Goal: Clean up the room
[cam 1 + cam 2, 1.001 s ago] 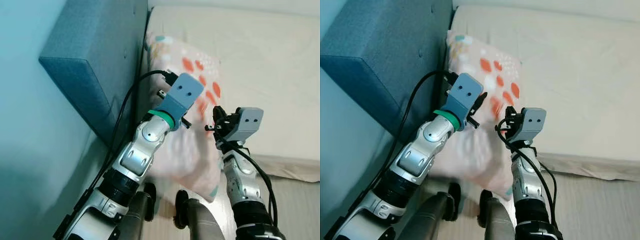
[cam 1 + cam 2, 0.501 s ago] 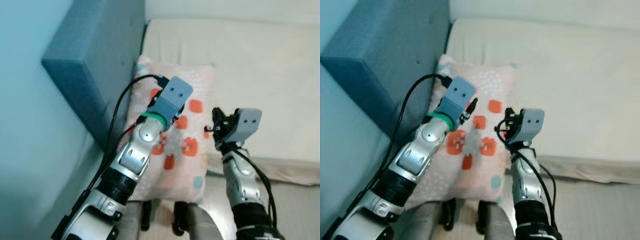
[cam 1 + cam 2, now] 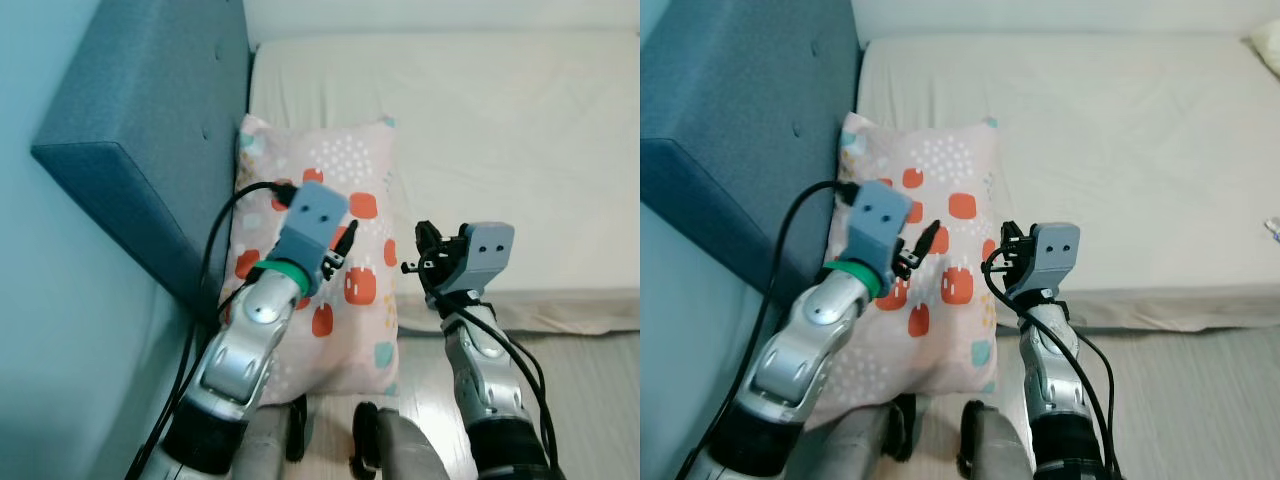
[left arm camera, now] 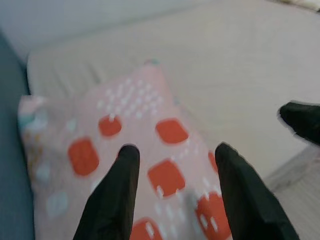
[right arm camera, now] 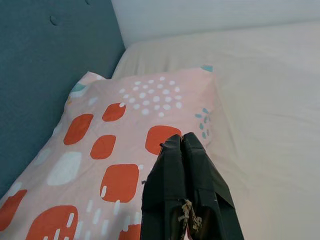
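pillow (image 3: 325, 240): one second ago it was bunched and half lifted against the headboard, with the left gripper at its upper part; now it lies flat and smoothed out, released. it rests on the mattress (image 3: 500, 140) along that side next to the headboard (image 3: 140, 150), its near end hanging past the mattress edge toward the robot. long axis runs from the robot toward the far wall. soft rectangular cushion, pale pink fabric printed with orange-red rounded squares, white dots and a few teal and white patches.

left gripper (image 4: 172, 150): above the pillow's near half, not touching it, fingers (image 4: 117, 192) spread apart with nothing between them.

right gripper (image 5: 181, 142): just beside the pillow's right edge, fingers pressed together, empty.

mattress: cream, matte, lightly quilted surface.

headboard: blue-grey woven upholstery, button-tufted, thick slab, touching the pillow's left long edge.

floor (image 3: 1200, 400): pale wood-look planks.
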`<state>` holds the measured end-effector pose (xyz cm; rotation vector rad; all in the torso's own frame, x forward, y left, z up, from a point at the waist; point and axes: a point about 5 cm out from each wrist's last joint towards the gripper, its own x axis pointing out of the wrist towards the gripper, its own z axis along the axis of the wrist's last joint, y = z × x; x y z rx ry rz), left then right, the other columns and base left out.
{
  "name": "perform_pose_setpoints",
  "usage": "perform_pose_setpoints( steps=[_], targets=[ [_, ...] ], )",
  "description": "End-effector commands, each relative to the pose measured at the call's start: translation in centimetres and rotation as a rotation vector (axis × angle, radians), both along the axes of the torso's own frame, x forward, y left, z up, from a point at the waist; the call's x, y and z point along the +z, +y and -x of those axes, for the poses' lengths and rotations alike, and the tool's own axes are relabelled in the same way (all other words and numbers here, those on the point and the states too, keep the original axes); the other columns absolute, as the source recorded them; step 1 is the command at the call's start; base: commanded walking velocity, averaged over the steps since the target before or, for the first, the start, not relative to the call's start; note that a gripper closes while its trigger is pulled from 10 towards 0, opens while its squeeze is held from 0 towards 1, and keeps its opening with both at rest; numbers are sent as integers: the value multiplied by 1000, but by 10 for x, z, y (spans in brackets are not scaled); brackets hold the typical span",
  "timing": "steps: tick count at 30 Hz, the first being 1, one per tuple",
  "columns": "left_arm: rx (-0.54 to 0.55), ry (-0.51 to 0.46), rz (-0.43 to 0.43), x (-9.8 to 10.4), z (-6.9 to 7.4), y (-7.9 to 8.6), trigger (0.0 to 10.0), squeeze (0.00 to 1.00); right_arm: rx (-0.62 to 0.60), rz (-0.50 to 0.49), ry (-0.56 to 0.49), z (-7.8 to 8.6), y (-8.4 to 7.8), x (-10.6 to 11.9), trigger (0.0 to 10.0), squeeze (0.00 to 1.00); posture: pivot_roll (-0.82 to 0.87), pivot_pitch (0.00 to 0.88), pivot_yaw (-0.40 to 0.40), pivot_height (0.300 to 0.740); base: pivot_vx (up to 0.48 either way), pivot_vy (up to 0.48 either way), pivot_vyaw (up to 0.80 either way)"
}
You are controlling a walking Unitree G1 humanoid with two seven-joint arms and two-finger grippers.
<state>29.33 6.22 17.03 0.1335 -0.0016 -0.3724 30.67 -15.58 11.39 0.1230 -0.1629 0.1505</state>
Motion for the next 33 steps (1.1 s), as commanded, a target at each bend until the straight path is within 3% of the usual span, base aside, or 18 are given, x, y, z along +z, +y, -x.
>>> perform_pose_setpoints(
  steps=[1,9,17,33],
  targets=[
    [-2,17,14,-6,3,8,10000,0,26,-17,25,4,4,-3,10000,0,20,143,85,740,0,0,0],
    [-38,-37,-61,-5,4,12,10000,0,33,-71,48,3,5,-4,10000,0,11,121,77,740,0,0,0],
    [-76,-38,-57,-9,8,8,10000,0,54,-112,87,5,13,-8,10000,0,3,106,73,740,0,0,0],
    [-78,-62,-93,-20,7,11,10000,0,45,-94,98,0,8,-9,10000,0,-5,71,58,740,0,0,0]
  ],
)
